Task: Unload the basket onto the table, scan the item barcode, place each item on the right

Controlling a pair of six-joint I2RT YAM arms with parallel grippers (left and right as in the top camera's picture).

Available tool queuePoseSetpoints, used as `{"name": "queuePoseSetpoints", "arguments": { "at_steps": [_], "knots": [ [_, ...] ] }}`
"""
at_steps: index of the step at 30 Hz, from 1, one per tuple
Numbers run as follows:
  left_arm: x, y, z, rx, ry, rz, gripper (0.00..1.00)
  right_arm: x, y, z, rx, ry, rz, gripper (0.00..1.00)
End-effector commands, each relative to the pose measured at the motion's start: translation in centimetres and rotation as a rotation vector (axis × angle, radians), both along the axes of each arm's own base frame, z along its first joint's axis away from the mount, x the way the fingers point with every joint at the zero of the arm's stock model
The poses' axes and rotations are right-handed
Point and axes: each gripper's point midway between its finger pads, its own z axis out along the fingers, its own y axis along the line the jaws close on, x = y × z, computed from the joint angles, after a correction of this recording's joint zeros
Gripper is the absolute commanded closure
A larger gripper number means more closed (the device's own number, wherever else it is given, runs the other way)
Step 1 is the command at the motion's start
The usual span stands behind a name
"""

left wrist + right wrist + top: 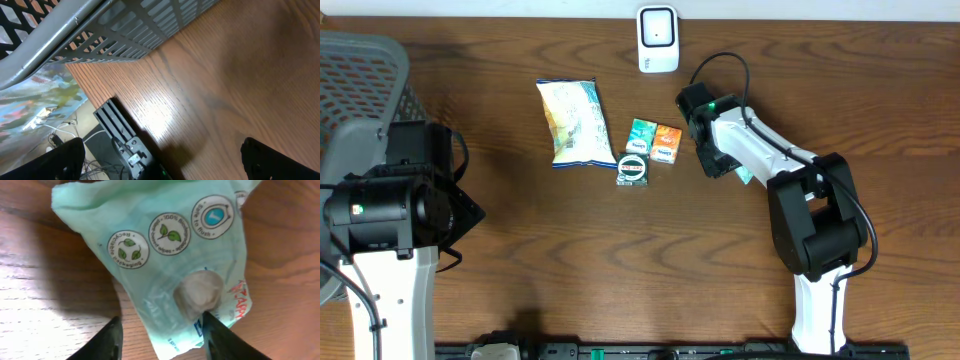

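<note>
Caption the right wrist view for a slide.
Right wrist: pale green packet with round eco labels on the wooden table, lower end between the jaws of the right gripper.

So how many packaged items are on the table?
5: snack bag, green pack, orange pack and dark pack clustered centrally; mint pouch under the right gripper. The basket could hide more.

Mint-green packet [165, 255] with round leaf badges, white scanner [658, 38], grey lattice basket [360, 80], brown wood-grain table [520, 250].
</note>
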Motion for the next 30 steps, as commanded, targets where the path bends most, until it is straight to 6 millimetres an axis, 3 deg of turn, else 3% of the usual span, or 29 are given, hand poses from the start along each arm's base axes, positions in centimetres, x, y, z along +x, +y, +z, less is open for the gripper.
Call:
{"name": "queuePoseSetpoints", "arguments": {
  "at_steps": [1, 12, 20, 27, 29, 30],
  "knots": [
    [-0.2, 0.1, 0.1, 0.001, -0.004, 0.017, 0.03, 0.4, -0.7, 0.7, -0.060, -0.037, 0.004, 0.54],
    [-0.2, 0.1, 0.1, 0.001, -0.004, 0.016, 0.02, 1.4, -0.2, 0.8, -0.055, -0.088, 0.009, 0.56],
    [-0.2, 0.1, 0.1, 0.001, -0.004, 0.016, 0.02, 0.6, 0.9, -0.5, 0.019, -0.052, 0.011, 0.57],
    [-0.2, 0.1, 0.1, 0.001, -0.004, 0.016, 0.02, -0.7, 0.9, -1.6, 0.045, 0.002, 0.009, 0.85],
    [-0.2, 0.1, 0.1, 0.001, -0.004, 0.016, 0.02, -1.0, 1.3, -1.6, 0.058, 0.018, 0.012, 0.99],
    [-0.2, 0.1, 0.1, 0.001, -0.004, 0.016, 0.02, -1.2, 1.5, -1.5, 0.067, 0.029, 0.014, 0.99]
  ]
}}
